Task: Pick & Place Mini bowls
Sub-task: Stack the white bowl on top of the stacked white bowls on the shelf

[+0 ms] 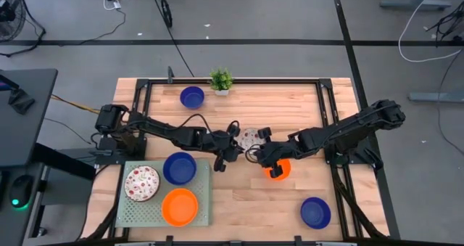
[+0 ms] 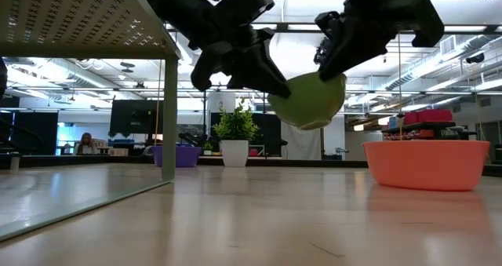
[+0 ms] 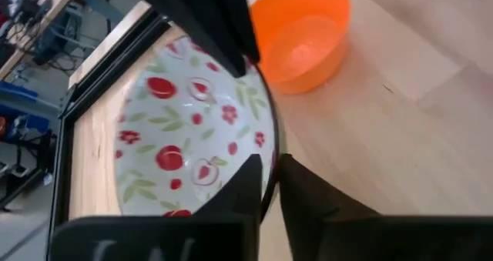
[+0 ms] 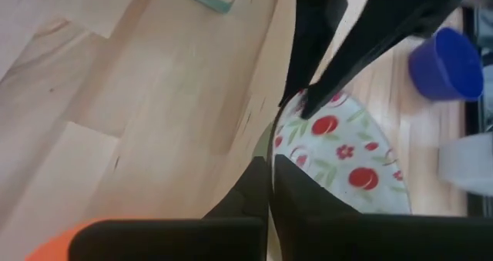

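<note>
A white mini bowl with red speckles (image 1: 251, 138) hangs in the air over the table's middle, tilted, its pale green outside (image 2: 310, 100) facing the low view. My left gripper (image 1: 235, 141) is shut on its left rim and my right gripper (image 1: 259, 151) on its right rim. An orange mini bowl (image 1: 280, 170) stands on the table just under the right gripper. Blue mini bowls stand near the far edge (image 1: 192, 96) and near the near right corner (image 1: 315, 212). Three more bowls sit in the pale green tray (image 1: 203, 195): speckled (image 1: 142, 183), blue (image 1: 179, 167), orange (image 1: 180, 206). My left gripper (image 3: 266, 168) pinches the speckled bowl's rim (image 3: 260, 142), one finger inside and one outside, coming slanted down from the table's left. The bowl is lifted clear and tilted. My right gripper (image 4: 271, 162) pinches the opposite rim (image 4: 279, 142), one finger inside and one outside, coming from the table's right.
A small potted plant (image 1: 221, 80) stands at the far edge, right of the blue bowl. The tray takes up the near left corner. Black frame rails (image 1: 330, 123) run along the table's sides. Bare wood lies between the tray and the near right blue bowl.
</note>
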`<state>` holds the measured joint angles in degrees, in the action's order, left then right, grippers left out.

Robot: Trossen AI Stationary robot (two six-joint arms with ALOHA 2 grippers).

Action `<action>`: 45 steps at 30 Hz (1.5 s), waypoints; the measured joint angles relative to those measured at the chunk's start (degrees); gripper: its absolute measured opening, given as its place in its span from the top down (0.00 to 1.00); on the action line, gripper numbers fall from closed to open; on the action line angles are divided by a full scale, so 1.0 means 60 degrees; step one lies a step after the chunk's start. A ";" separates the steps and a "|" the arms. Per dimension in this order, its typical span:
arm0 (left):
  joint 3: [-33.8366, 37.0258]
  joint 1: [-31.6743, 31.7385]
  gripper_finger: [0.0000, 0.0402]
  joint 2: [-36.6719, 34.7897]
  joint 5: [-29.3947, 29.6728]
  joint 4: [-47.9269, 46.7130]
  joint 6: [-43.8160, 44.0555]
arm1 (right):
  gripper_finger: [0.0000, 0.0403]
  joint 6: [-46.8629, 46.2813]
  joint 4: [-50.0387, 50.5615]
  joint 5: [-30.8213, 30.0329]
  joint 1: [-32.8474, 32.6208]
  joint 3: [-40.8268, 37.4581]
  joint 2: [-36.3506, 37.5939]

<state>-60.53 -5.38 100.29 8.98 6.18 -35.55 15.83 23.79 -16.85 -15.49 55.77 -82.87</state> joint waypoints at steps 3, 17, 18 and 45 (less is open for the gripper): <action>0.0002 -0.0001 0.95 0.0000 -0.0163 -0.0108 -0.0272 | 0.99 0.0349 -0.0216 0.0002 -0.0002 -0.0001 0.0000; -0.0485 -0.0205 0.97 -0.0211 0.0945 -0.0635 -0.0959 | 0.78 -0.0002 -0.0315 -0.0904 -0.0642 0.0037 0.1317; -0.0735 -0.0210 0.97 -0.0211 0.1003 -0.0910 -0.0975 | 0.78 -0.0220 -0.0209 -0.0912 -0.0803 0.0034 0.1576; -1.0348 -0.5920 0.97 -0.0230 0.2713 -1.6037 0.8678 | 0.96 0.0964 -0.7195 -0.0873 -0.1294 -0.4139 0.2830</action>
<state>-122.62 -40.90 98.91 25.26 -90.04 16.52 21.62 -19.38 -22.09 -23.25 30.93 -65.89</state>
